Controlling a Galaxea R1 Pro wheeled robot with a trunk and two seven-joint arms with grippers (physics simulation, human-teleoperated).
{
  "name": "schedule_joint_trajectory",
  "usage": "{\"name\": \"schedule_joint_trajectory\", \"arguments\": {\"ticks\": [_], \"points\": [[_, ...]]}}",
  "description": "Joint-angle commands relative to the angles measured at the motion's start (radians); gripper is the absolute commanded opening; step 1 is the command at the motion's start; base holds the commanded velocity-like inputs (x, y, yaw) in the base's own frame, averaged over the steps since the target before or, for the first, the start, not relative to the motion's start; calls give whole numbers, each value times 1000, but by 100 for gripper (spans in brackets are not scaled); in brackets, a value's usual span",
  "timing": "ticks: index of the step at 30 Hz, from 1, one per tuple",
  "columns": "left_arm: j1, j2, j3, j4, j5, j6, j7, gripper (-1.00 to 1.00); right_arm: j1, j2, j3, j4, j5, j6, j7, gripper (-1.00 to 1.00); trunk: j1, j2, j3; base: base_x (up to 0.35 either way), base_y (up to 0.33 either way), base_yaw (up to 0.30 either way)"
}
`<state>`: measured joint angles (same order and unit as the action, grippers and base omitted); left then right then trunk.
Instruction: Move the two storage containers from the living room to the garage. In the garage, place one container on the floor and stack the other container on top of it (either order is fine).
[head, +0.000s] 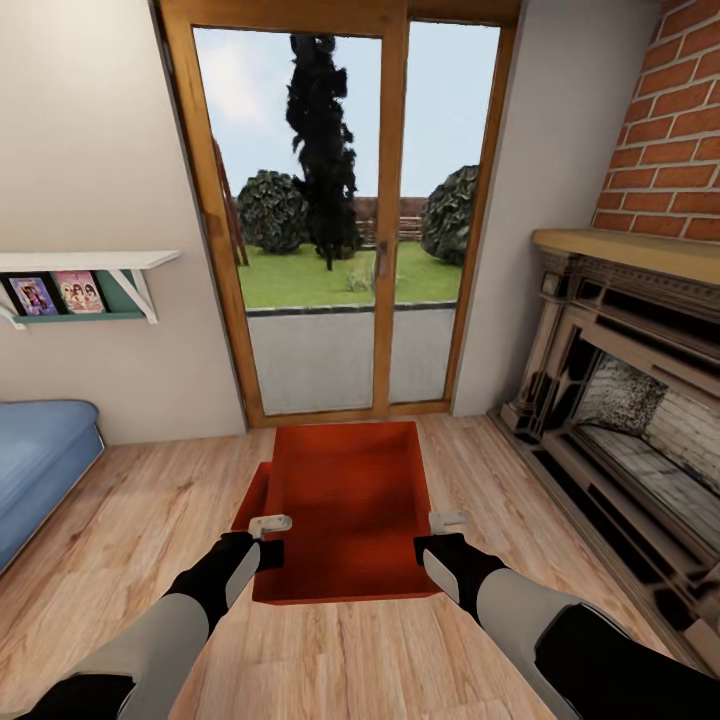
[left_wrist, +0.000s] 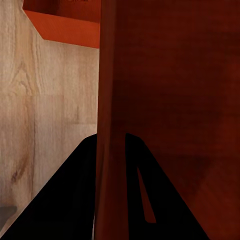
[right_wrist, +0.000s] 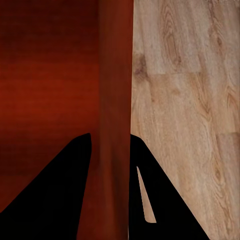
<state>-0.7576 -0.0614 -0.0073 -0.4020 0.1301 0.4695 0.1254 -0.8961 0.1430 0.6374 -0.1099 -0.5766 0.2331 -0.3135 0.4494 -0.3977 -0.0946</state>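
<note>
One orange-red storage container (head: 345, 505) is in front of me over the light wood floor (head: 150, 510) of the living room, gripped on both side walls. My left gripper (head: 270, 523) is shut on its left wall (left_wrist: 112, 75), and my right gripper (head: 447, 519) is shut on its right wall (right_wrist: 116, 75). In each wrist view the wall runs between the dark fingers (left_wrist: 75, 200) (right_wrist: 60, 190). The second storage container (head: 252, 500) peeks out at the left from under the held one, and its corner (left_wrist: 65, 25) lies on the planks.
Wood-framed glass doors (head: 340, 220) stand straight ahead behind the containers. A brick fireplace (head: 620, 400) with a dark surround fills the right side. The blue sofa (head: 40, 460) sits at the left, under a white wall shelf (head: 80, 262).
</note>
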Motion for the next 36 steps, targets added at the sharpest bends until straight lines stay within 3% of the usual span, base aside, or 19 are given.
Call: {"name": "schedule_joint_trajectory", "arguments": {"ticks": [1, 25, 36], "points": [[0, -1, 5, 0, -10, 8, 13, -100, -1, 7, 3, -3, 24, 7, -6, -100, 1, -2, -2, 0, 0, 0], [0, -1, 4, 0, -10, 8, 12, -100, -1, 9, 3, -4, 22, 7, -4, -100, 1, -2, -2, 0, 0, 3], [0, -1, 4, 0, -10, 8, 13, -100, -1, 9, 4, -3, 23, 6, -4, -100, 1, -2, -2, 0, 0, 279]]}}
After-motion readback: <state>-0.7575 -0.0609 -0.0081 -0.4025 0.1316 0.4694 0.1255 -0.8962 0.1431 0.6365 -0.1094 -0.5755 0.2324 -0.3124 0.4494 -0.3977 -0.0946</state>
